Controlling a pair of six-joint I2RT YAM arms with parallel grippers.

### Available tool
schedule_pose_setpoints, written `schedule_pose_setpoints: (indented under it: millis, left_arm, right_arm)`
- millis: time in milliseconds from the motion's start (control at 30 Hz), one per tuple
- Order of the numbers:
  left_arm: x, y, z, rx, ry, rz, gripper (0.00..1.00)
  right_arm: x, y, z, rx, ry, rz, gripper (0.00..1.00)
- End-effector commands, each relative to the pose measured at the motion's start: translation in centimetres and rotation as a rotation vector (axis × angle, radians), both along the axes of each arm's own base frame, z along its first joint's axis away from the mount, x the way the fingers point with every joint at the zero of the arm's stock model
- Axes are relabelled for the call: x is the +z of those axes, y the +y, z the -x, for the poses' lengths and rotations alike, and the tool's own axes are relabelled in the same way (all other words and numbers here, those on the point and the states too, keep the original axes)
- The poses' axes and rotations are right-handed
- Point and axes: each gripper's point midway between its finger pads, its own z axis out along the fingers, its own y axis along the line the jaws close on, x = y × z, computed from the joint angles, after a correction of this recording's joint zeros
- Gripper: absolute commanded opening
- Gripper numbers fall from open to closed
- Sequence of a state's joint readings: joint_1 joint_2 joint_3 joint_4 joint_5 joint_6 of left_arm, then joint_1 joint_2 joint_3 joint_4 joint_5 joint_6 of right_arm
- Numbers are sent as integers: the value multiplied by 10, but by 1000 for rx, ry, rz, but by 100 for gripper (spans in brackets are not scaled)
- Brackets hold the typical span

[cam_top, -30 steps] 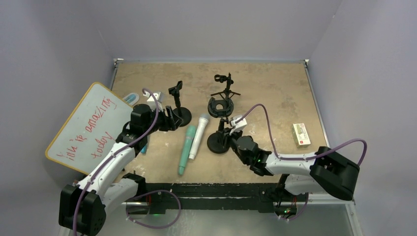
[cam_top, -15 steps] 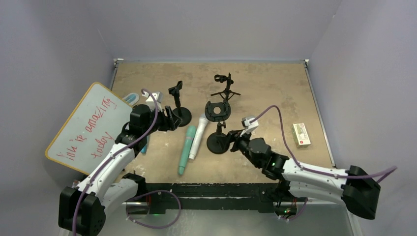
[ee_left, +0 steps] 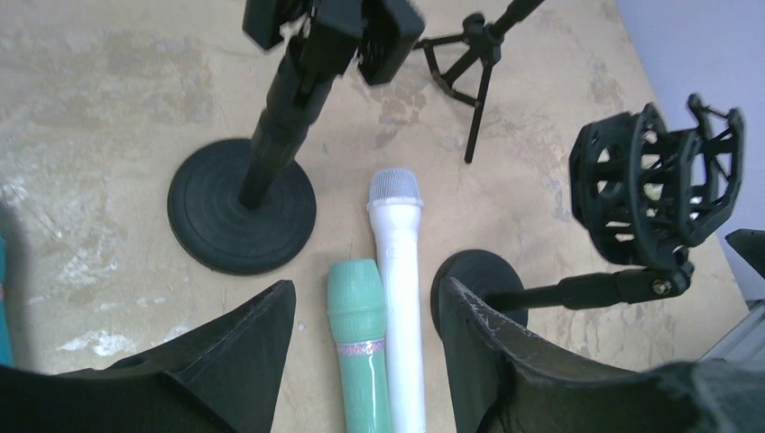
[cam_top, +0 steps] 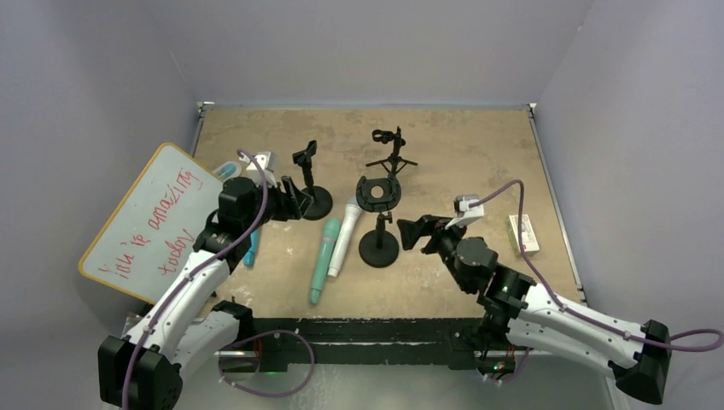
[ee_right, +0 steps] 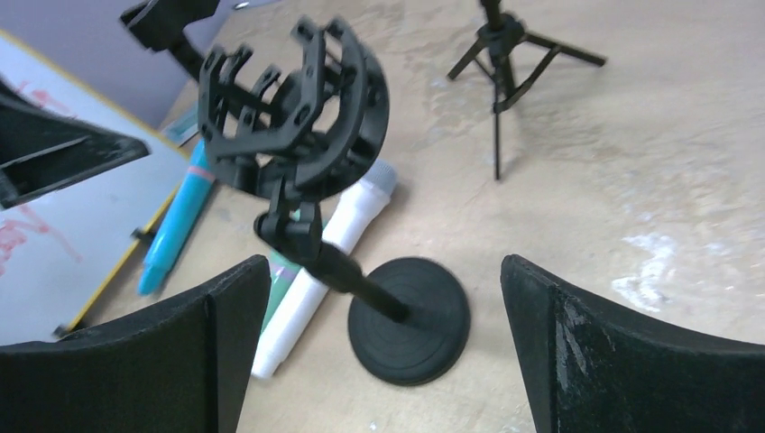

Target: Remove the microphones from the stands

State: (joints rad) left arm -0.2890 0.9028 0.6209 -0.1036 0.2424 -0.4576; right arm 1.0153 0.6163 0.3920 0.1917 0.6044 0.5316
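Cradle looks empty and the white microphone lies flat on the table, touching the green microphone, so I'd judge the removal done; the risk now is undoing it. Right gripper is spread wide and holds nothing, and the stand sits dead ahead between its fingers. If you push forward or swing toward the left finger, you'll clip the post and tip the top-heavy cradle onto the microphones. Left gripper is roughly half open, also empty, with both microphone heads just ahead of its fingertips and the clip stand beyond its left finger. Drop from there and a finger can land on a round body and roll it. Retreat up and back, not sideways.
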Motion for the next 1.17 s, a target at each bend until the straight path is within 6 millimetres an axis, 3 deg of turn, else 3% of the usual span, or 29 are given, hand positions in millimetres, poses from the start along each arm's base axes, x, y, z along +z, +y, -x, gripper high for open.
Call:
schedule_pose_setpoints:
  millis: [0, 233, 300, 400, 467, 567, 767, 867, 1133]
  left_arm:
    - [51, 6, -15, 22, -143, -29, 60]
    - [63, 23, -48, 78, -183, -131, 73]
    - [74, 43, -63, 136, -180, -117, 77]
    - [102, 71, -68, 211, -227, -84, 83]
    - [118, 99, -66, 326, -254, -100, 84]
    - [129, 117, -57, 424, -263, -117, 87]
    - [103, 140, -38, 571, -178, -123, 90]
    - [96, 142, -32, 579, -168, -129, 90]
    - [100, 144, -30, 584, -183, -140, 92]
  right_arm:
    - [34, -28, -28, -170, -42, 107, 99]
    - [66, -54, -95, -160, -33, 135, 99]
    - [65, -62, -111, -108, 9, 115, 97]
    - [72, -87, -128, -92, 21, 82, 99]
    - [79, -98, -131, -85, 17, 69, 99]
    - [82, -103, -130, -74, 21, 83, 99]
    - [63, -97, -117, -33, 41, 61, 99]
    - [66, -98, -117, -41, 33, 61, 99]
    - [73, -93, -121, -16, 12, 46, 99]
